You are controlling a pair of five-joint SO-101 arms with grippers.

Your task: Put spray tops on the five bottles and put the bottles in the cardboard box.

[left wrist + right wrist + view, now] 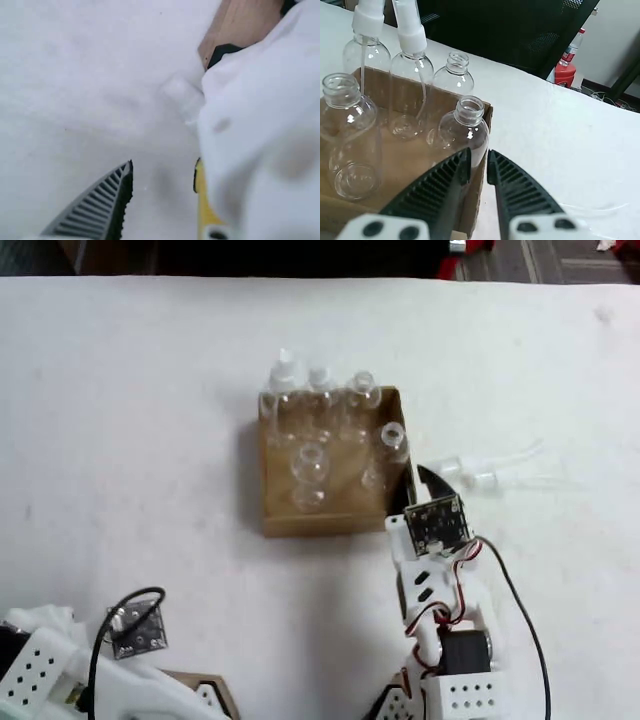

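A shallow brown cardboard box (330, 523) is seen in the middle of a table (130, 420) with a white, matte surface. Five clear, round-shouldered bottles (310, 468) are stood upright inside it: three along the far wall, one by the right wall and one near the middle. White spray tops (284, 368) with thin dip tubes are fitted on two of the far-row bottles, and the threaded necks of the other three are bare. More spray tops, clear and thin-tubed, are laid loose on the table just right of the box. The right gripper (479, 167) is positioned at the box's near right corner, its black ribbed fingers drawn almost together with only a slit between them. Whether the cardboard wall is pinched cannot be told. The left gripper (162, 182) is positioned low over the table at its near left, its ribbed grey finger set well apart from the opposite one, with nothing between them.
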